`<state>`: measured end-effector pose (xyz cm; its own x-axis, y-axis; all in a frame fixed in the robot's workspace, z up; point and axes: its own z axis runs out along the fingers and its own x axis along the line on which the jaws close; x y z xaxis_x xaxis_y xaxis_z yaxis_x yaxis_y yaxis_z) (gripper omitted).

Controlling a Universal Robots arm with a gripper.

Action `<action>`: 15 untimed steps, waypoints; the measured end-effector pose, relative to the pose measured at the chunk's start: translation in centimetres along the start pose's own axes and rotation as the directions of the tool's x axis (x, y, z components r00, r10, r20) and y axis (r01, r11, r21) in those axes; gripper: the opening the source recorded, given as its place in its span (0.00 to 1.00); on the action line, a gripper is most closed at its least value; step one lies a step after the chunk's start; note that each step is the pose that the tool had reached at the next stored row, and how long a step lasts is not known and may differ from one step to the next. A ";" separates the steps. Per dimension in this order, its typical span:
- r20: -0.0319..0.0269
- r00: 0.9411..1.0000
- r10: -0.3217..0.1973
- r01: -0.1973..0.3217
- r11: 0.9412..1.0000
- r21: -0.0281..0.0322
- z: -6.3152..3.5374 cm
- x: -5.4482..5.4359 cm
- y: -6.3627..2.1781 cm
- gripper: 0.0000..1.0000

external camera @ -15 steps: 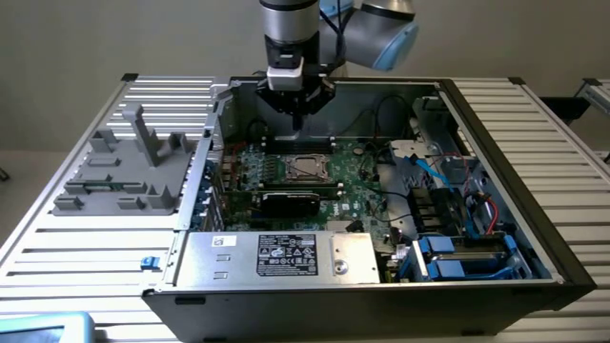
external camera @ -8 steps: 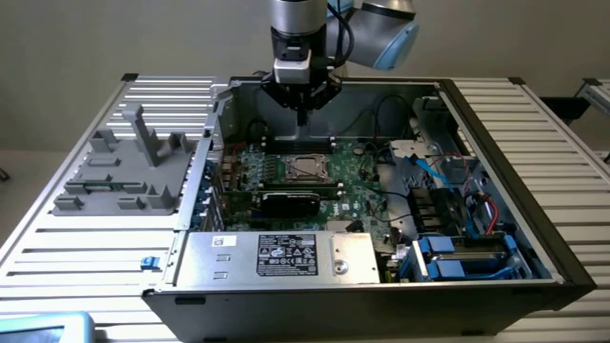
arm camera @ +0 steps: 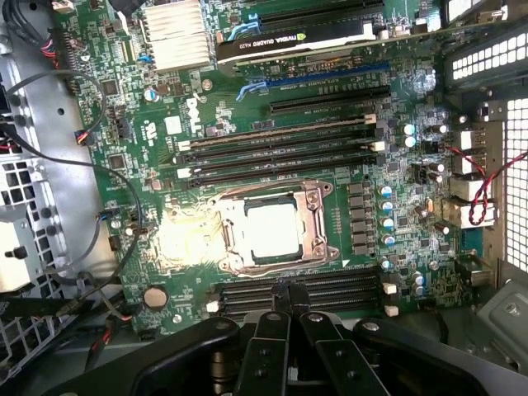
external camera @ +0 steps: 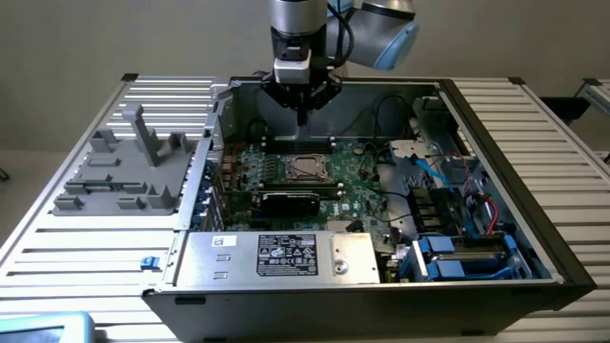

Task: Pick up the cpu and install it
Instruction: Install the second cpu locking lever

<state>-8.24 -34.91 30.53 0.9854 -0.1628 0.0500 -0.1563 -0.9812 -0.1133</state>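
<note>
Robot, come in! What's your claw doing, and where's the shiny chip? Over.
Gripper shut, holding nothing, hovering above the motherboard. Cpu sits in its socket frame. Nothing in the way.

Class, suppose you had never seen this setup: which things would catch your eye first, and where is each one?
The open computer case sits on a slatted table, its green motherboard exposed. The gripper, shut, hangs above the board's far side, near the cpu shining pale in its metal socket frame. A silver box lines the case's near edge.
</note>
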 end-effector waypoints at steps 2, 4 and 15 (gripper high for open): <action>0.000 1.000 0.000 0.000 1.000 0.000 0.00 0.0 0.00 0.11; 0.000 1.000 0.000 0.000 1.000 0.000 0.00 0.0 0.00 0.11; 0.013 0.997 -0.080 0.080 0.997 0.000 0.01 -0.3 0.05 0.11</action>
<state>-8.51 -34.92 30.50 0.9956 -0.0819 0.0462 -0.0765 -0.9911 -0.1086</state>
